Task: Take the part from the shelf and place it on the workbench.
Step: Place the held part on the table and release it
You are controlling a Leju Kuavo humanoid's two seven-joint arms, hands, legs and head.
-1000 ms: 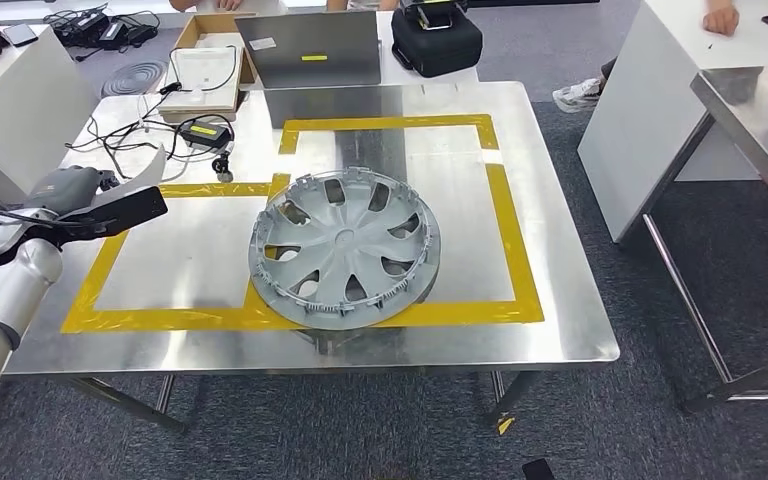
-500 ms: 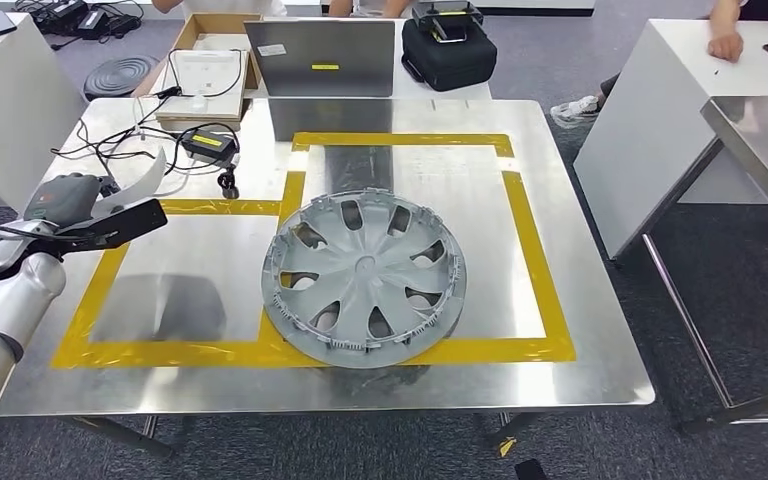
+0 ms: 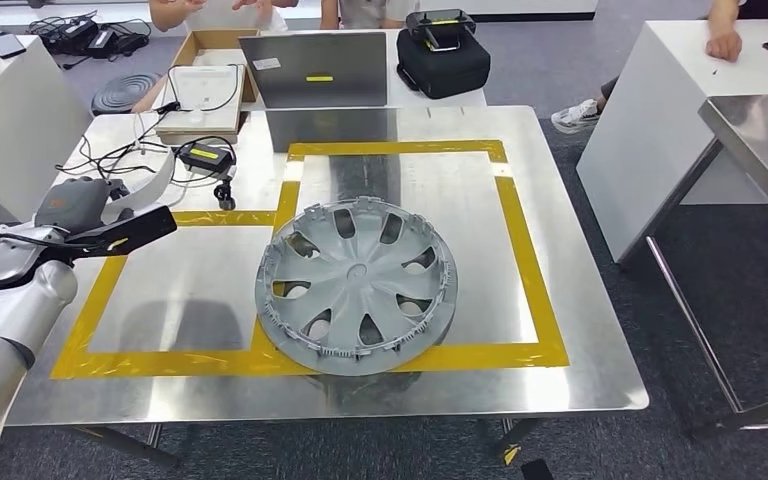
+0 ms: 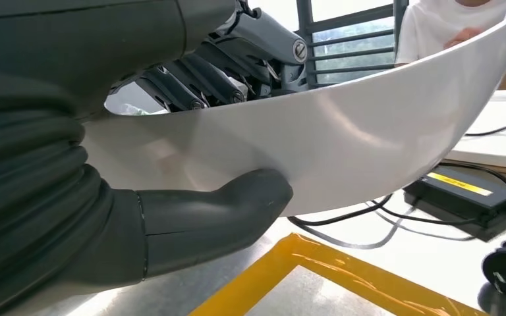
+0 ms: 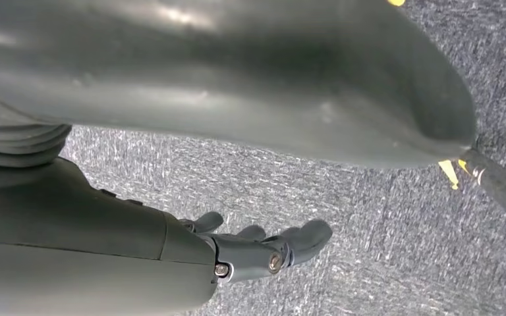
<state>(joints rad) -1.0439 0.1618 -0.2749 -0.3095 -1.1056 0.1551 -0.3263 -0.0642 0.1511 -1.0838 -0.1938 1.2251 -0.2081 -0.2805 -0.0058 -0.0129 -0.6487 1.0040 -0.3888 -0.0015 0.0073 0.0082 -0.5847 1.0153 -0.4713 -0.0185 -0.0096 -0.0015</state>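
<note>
Head view has the left hand (image 3: 80,215) raised over the left edge of the steel surface (image 3: 400,190), carrying the part (image 3: 155,175), a curved white panel. The shelf pickup looks done; the step in hand is bringing the part over the surface. Next it should be lowered somewhere bare, perhaps inside the yellow tape outline (image 3: 170,362), clear of the wheel cover (image 3: 355,285) and the cables (image 3: 120,150), then released. Left wrist view adds the grip itself: the thumb (image 4: 237,204) presses the panel's smooth face while the darker fingers (image 4: 191,79) close behind it, pinching it. Right wrist view adds the right hand (image 5: 263,247), hanging over grey carpet with its fingers loosely curled and holding nothing
</note>
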